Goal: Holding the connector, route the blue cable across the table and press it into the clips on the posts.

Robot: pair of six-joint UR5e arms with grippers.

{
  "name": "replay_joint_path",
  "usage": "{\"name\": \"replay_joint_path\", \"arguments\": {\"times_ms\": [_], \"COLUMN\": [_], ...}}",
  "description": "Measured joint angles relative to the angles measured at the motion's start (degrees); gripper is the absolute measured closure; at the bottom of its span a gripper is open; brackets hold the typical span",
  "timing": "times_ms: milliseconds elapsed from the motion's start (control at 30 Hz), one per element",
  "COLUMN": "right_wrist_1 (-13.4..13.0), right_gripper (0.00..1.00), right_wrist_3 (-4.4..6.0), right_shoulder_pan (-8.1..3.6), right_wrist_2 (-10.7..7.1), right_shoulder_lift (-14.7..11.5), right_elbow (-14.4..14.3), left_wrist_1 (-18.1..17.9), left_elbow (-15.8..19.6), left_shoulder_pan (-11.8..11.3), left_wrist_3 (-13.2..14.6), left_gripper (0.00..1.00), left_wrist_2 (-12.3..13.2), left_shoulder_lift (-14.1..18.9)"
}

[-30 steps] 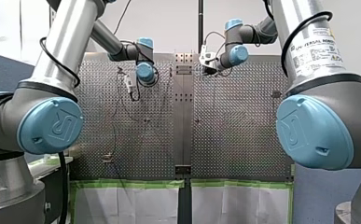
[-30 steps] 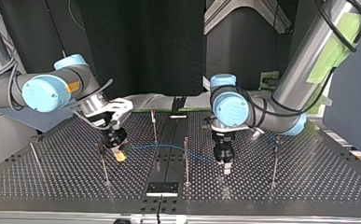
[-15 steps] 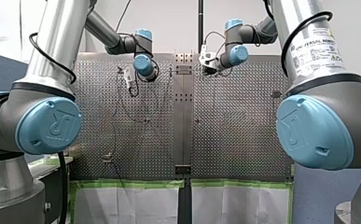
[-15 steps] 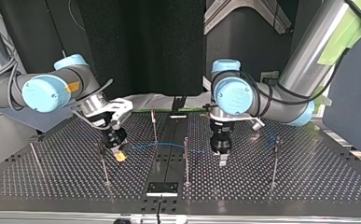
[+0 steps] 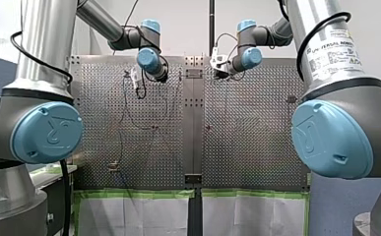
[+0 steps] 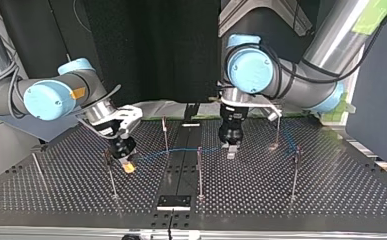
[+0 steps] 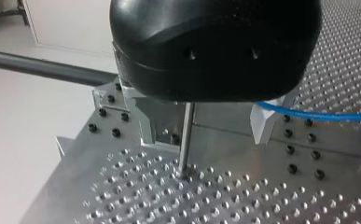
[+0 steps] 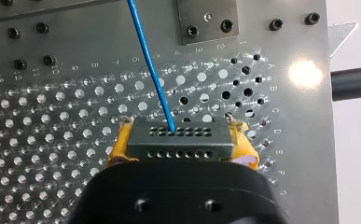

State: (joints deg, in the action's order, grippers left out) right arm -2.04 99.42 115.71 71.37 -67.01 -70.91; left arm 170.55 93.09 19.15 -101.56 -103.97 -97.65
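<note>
My right gripper [image 8: 183, 142] (yellow pads [image 8: 244, 150]) clamps the connector [image 8: 178, 135].

Cable [image 6: 173, 151]: strung low from right gripper [image 6: 127, 167] to left gripper [image 6: 231, 154]; bars the table's middle.
Mid post [image 6: 199, 172]: the cable crosses its top.
Side post [image 6: 110, 175]: just beside right gripper.
Far post [image 6: 294, 172]: well apart from left gripper.
Left wrist view: post [image 7: 185, 140] ahead, in line with the finger gap.
Left gripper and cable: over the table [image 6: 246, 200] between mid post and far post.
</note>
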Motion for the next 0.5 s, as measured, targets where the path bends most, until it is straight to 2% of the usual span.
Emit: {"name": "replay_joint_path", "arguments": {"times_ms": [333, 500], "right_wrist_1": [0.0, 0.0], "right_gripper": [1.00, 1.00], "right_wrist_3": [-0.01, 0.00], "right_shoulder_pan": [0.00, 0.00], "right_wrist_2": [0.00, 0.00], "right_shoulder_lift": [0.0, 0.0], "right_elbow": [0.0, 0.1], "left_wrist_1": [0.6, 0.8], "left_elbow": [1.4, 1.4], "left_shoulder_pan": [1.8, 2.8], "left_wrist_3": [-0.2, -0.4], "left_gripper": [0.00, 0.00], "left_wrist_2": [0.3, 1.5], "left_shoulder_lift": [3.6, 5.3]}}
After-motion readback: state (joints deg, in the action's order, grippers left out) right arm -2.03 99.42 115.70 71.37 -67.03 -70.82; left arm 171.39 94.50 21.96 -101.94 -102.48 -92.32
